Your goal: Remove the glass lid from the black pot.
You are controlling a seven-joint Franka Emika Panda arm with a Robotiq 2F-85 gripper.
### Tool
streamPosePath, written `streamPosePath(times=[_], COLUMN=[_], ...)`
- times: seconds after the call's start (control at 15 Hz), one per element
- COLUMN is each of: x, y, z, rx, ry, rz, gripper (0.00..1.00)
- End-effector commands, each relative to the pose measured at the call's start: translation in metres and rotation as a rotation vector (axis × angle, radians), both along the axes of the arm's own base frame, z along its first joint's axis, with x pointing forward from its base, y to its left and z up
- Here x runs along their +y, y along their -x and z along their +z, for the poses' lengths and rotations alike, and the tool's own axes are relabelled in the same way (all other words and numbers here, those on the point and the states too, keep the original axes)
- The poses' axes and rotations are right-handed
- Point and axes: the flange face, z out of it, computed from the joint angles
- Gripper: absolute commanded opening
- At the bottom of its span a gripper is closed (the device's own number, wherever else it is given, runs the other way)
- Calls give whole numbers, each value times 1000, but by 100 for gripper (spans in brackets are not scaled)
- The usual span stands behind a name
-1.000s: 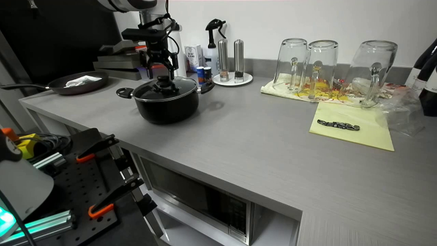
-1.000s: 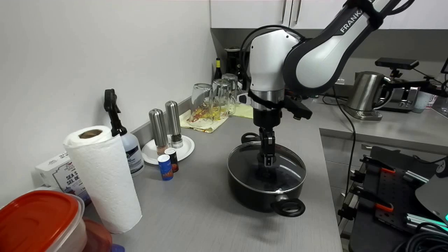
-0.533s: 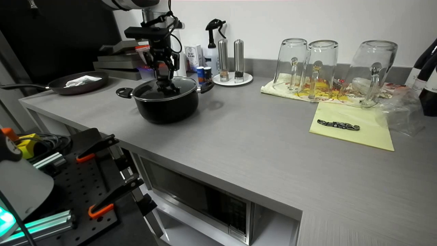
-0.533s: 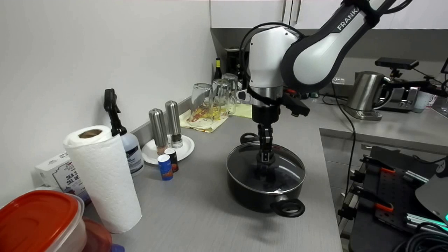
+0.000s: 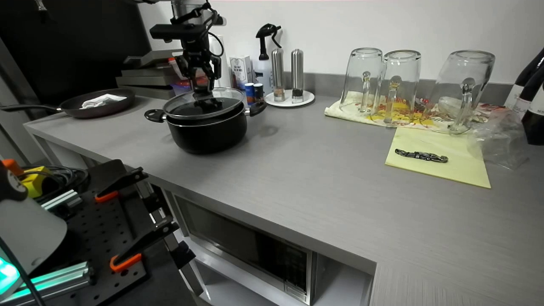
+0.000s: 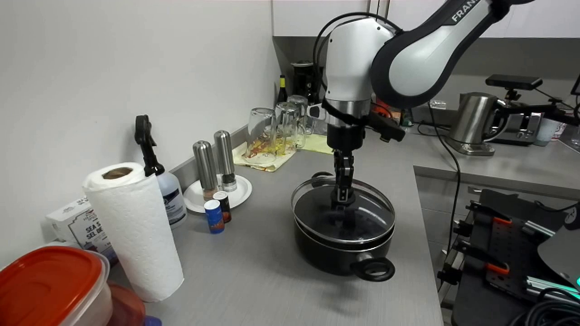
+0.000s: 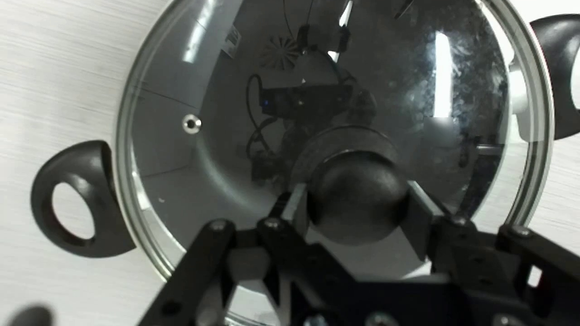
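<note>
- My tool (image 7: 359, 208) points down and is closed around the round black knob (image 7: 358, 190) of the glass lid (image 6: 362, 222), a pad (image 7: 297, 209) against each side of it in the wrist view.
- The glass lid hangs from my tool just above the black pot (image 5: 208, 138); in both exterior views a gap shows between lid and pot on the side facing the camera. Whether it is clear all the way round, I can't quite make out.
- A small metal-ringed vent (image 7: 191, 123) sits in the glass, to one side of the knob.
- Beneath, the black pot stands upright on the grey desk (image 5: 318, 178), a short loop handle (image 7: 106, 222) on each of two opposite sides.
- Near the pot, I have a blue can (image 6: 214, 217) and a dark can (image 6: 222, 206) side by side, next to a white plate (image 6: 242, 190) with two steel grinders (image 6: 205, 167) upright on it.
- Along the wall (image 6: 113, 68) stand a spray bottle (image 6: 170, 194), a roll of paper towel (image 6: 136, 235) and a white printed box (image 6: 86, 226), with a red-lidded tub (image 6: 50, 285) near them.
- In an exterior view, a frying pan (image 5: 89, 112) holds a crumpled white piece (image 5: 102, 100).
- Farther along, three glass mugs (image 5: 361, 63) stand upside down on a patterned cloth (image 5: 335, 111), with a yellow sheet (image 5: 442, 174) next to it.
- Farthest off, a steel kettle (image 6: 471, 120) stands beside a toaster (image 6: 523, 127).
</note>
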Motion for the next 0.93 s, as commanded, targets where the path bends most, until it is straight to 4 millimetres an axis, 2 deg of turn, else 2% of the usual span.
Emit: streamPosePath(times=[0.0,0.2,0.33,0.6,0.87], x=[-15,-46,-76,-157,-238], y=[16,18,18,15,13], z=[46,64,70,69,57], rx=[-62,-83,-85,-65,-33], ry=[0,-8,-7,-8,-23], rz=[-51,-122,-187,-359,-536], gripper=[26,26,26,26,26])
